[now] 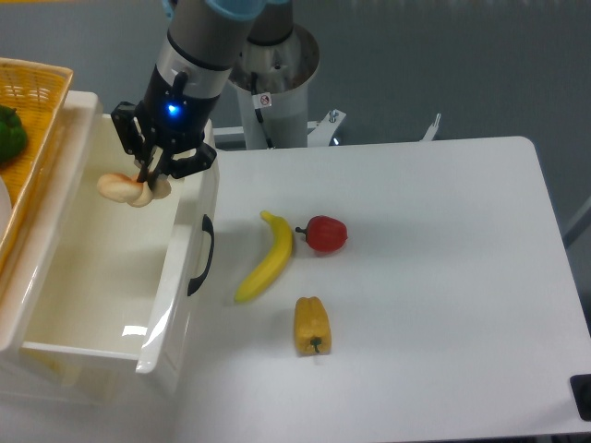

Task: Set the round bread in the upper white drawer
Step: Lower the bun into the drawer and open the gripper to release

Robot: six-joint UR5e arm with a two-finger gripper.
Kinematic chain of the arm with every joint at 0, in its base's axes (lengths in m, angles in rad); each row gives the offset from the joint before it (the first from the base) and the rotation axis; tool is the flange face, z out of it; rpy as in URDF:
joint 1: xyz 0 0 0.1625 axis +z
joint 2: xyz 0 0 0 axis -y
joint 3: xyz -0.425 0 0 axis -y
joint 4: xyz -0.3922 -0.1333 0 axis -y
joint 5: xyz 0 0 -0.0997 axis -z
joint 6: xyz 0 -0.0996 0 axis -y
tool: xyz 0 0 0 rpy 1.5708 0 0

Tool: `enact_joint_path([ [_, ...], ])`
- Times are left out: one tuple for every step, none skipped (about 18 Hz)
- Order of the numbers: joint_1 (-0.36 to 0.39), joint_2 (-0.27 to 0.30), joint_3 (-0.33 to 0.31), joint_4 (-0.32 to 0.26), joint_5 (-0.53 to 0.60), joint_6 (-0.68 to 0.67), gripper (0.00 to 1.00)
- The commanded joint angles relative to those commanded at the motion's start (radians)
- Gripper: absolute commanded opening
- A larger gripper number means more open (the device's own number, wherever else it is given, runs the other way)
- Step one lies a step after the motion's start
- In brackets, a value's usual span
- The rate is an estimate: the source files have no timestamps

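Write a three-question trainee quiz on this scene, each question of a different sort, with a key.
1. True or false: the bread lies on the table.
2. Which item lies nearest the drawer handle? A. banana B. red pepper C. yellow pepper
3. Fill in: the end effector holds the bread above the ____.

Key
1. False: it hangs in the end effector's grip.
2. A
3. drawer
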Motion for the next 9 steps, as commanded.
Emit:
enact_joint_path([
  [0.0, -0.002, 0.0, 0.002, 0.0, 0.002, 0.47],
  [-0.003, -0.002, 0.0, 0.002, 0.0, 0.002, 0.48],
  [-0.006, -0.002, 0.0, 0.002, 0.002, 0.003, 0.5],
  [-0.006, -0.003, 0.0, 0.002, 0.002, 0.005, 0.55],
  [-0.006, -0.003, 0.0, 0.014, 0.002, 0.003, 0.58],
  [-0.008, -0.005, -0.003, 0.029, 0.002, 0.0, 0.58],
  [-0.008, -0.008, -0.003, 0.034, 0.002, -0.001, 0.58],
  [-0.015, -0.009, -0.003, 0.035, 0.003, -0.002, 0.58],
  [-0.021, -0.011, -0.003, 0.035, 0.003, -0.002, 0.58],
])
